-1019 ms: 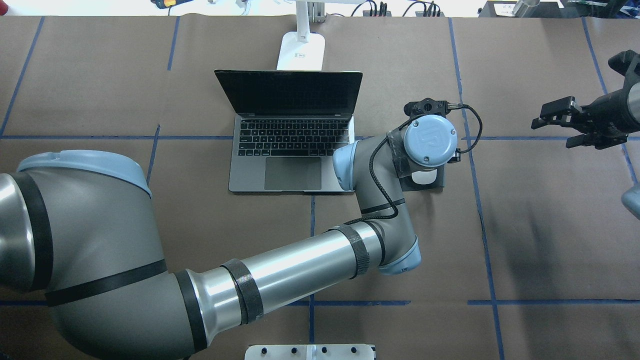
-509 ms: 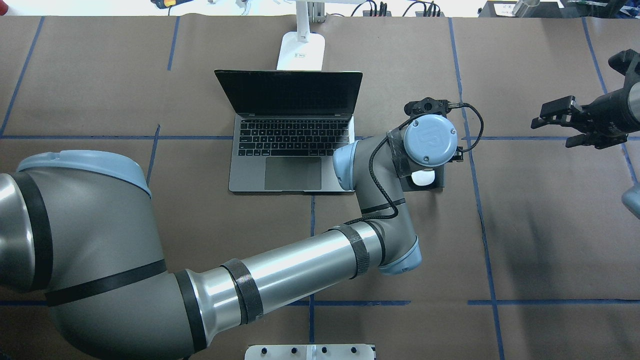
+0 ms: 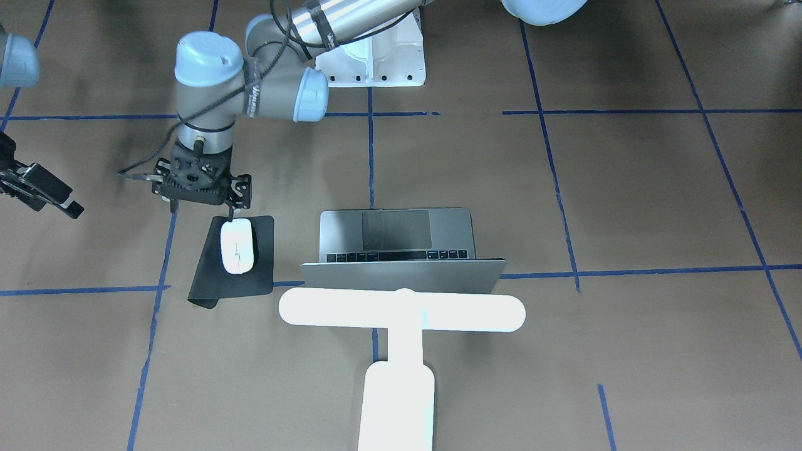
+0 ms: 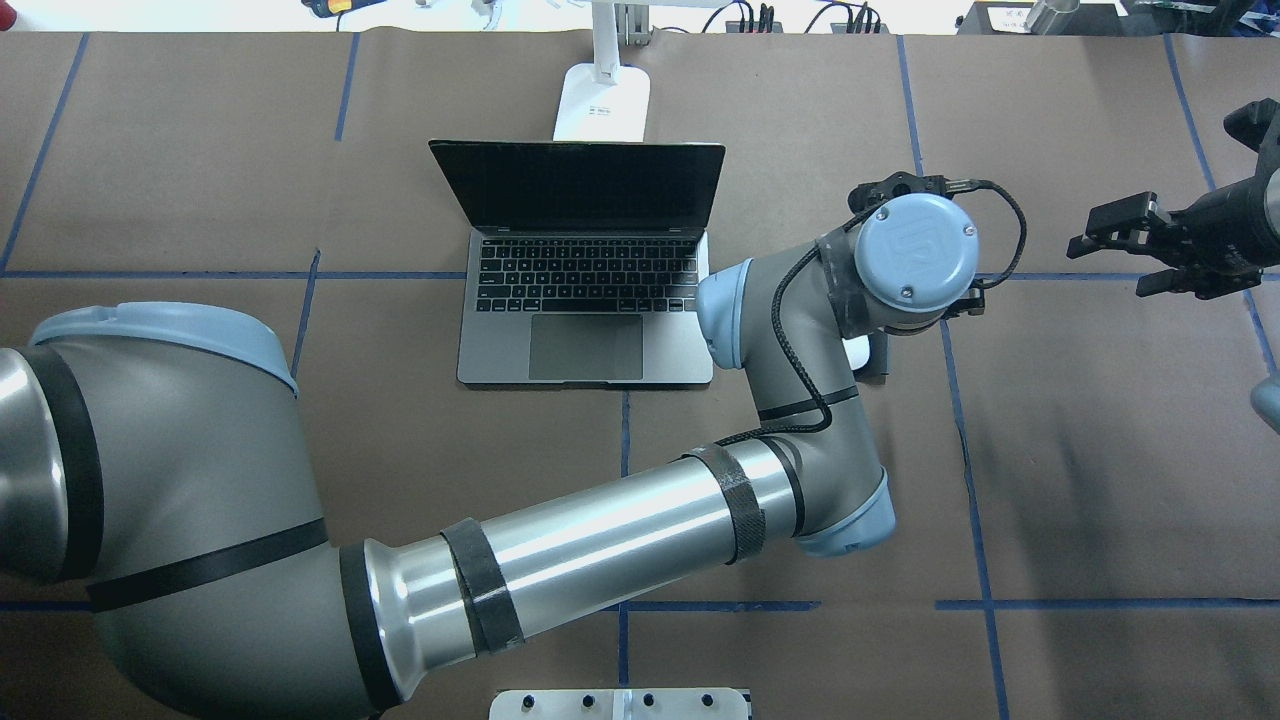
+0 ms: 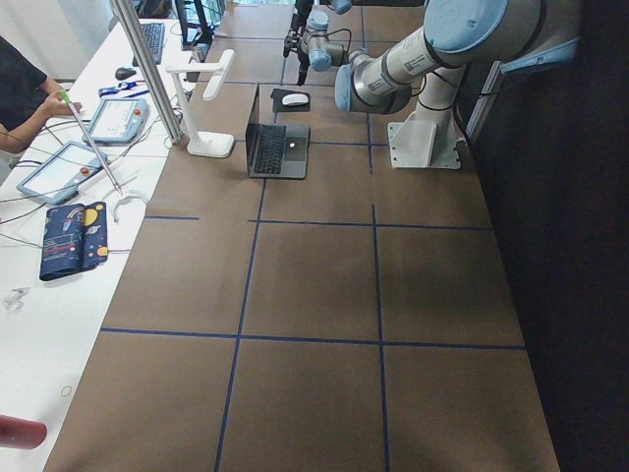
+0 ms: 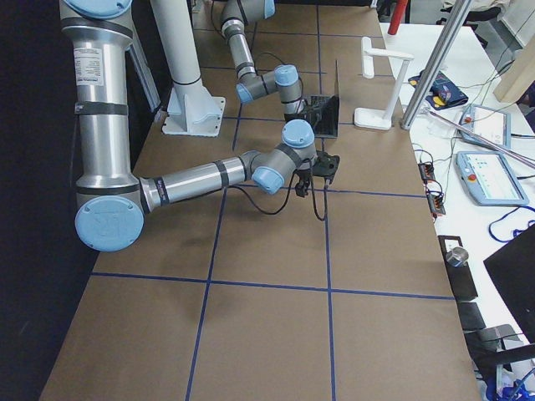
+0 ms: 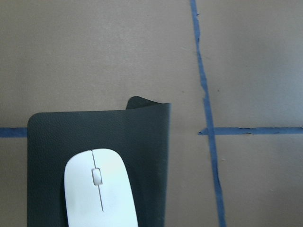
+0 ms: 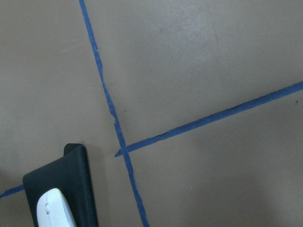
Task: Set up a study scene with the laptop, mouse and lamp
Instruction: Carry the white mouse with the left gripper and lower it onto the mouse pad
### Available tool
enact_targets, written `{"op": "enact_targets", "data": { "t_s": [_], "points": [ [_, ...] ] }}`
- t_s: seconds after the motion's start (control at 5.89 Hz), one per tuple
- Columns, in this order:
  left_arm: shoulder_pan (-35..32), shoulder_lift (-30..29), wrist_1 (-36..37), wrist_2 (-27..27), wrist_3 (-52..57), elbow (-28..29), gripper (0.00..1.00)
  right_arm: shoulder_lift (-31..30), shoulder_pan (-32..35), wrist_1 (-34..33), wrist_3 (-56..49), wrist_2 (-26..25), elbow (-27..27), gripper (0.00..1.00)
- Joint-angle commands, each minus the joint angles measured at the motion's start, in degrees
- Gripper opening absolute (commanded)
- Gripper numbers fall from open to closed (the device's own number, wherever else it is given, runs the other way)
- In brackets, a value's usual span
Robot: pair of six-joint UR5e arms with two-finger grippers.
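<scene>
Mouse (image 3: 237, 246) loose on pad (image 3: 263, 266); left hand (image 3: 202, 211) spread, empty

The mouse (image 3: 237, 246) was glossy white with a thin dark centre line, its pad (image 3: 263, 275) plain black. The laptop (image 4: 585, 290) was silver-grey with black keys, lamp (image 3: 401, 311) all white, desk (image 3: 626, 188) brown with blue tape lines.

Silver-grey left arm (image 4: 600, 540) out at one o'clock, black left gripper (image 3: 202, 205) pointing down, jaws apart. Black right gripper (image 4: 1108, 255) spread at two o'clock.
</scene>
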Motion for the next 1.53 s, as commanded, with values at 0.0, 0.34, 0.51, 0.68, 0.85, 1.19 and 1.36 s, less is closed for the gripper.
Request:
{"op": "enact_targets", "data": {
  "t_s": [0.0, 0.34, 0.51, 0.68, 0.85, 1.19, 1.36],
  "points": [
    [-0.1, 3.4, 10.0, -1.9, 0.0, -12.2, 0.99, -0.1, 3.1, 0.0, 0.0, 2.9, 0.7, 1.00],
    [-1.9, 11.3, 17.7, -6.2, 0.5, -27.8, 0.99, -1.6, 6.5, 0.0, -2.4, 6.1, 1.0, 1.00],
    [-3.5, 14.7, 21.5, -9.0, 0.7, -33.8, 0.98, -3.0, 8.0, 0.0, -5.1, 6.8, 1.2, 1.00],
    [-5.2, 18.3, 24.7, -11.6, 3.3, -39.2, 0.98, -5.2, 9.8, 0.0, -10.2, 7.5, 1.1, 1.00],
    [-7.3, 23.3, 28.2, -14.0, 7.5, -45.5, 0.98, -7.3, 11.1, -0.1, -15.9, 7.7, 1.1, 1.00],
    [-12.1, 33.8, 29.0, -18.3, 15.4, -54.4, 0.98, -10.0, 11.4, -0.6, -24.8, 7.7, 0.3, 1.00],
    [-14.9, 39.5, 29.0, -21.7, 20.2, -57.4, 0.98, -9.9, 14.0, -6.2, -32.4, 7.8, 0.7, 1.00]
  ]
}}
